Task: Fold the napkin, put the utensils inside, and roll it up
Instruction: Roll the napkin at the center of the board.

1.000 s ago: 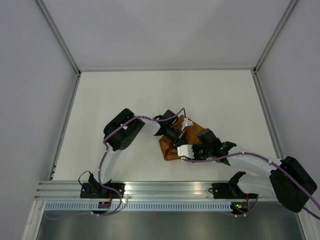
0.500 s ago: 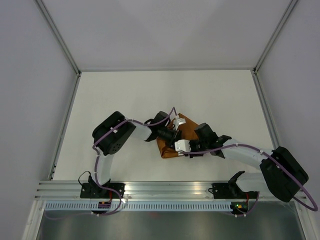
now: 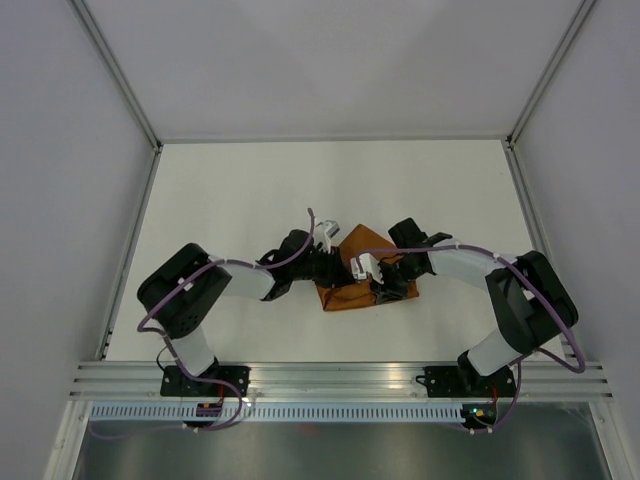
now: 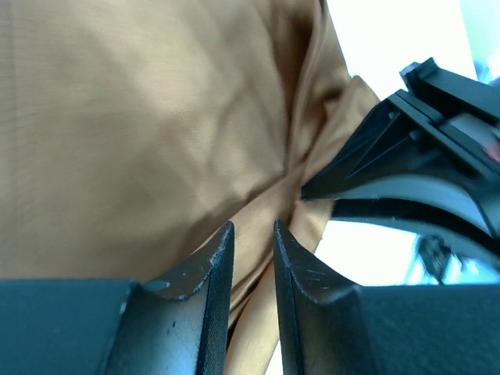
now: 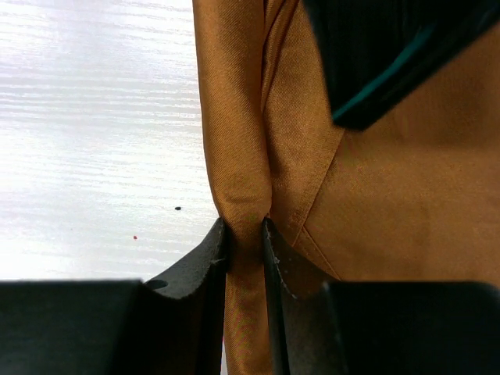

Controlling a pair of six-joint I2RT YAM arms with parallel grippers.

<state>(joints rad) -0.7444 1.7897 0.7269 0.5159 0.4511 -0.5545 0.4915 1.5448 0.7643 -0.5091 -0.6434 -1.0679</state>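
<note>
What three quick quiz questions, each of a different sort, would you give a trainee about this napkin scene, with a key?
1. True or false: the right gripper is shut on a fold of the napkin.
2. How does the napkin lie? A: spread out flat in a single layer; B: folded small on the table; C: hanging off the table edge.
3. Which task item shows in no view?
Key: 1 true; 2 B; 3 the utensils.
</note>
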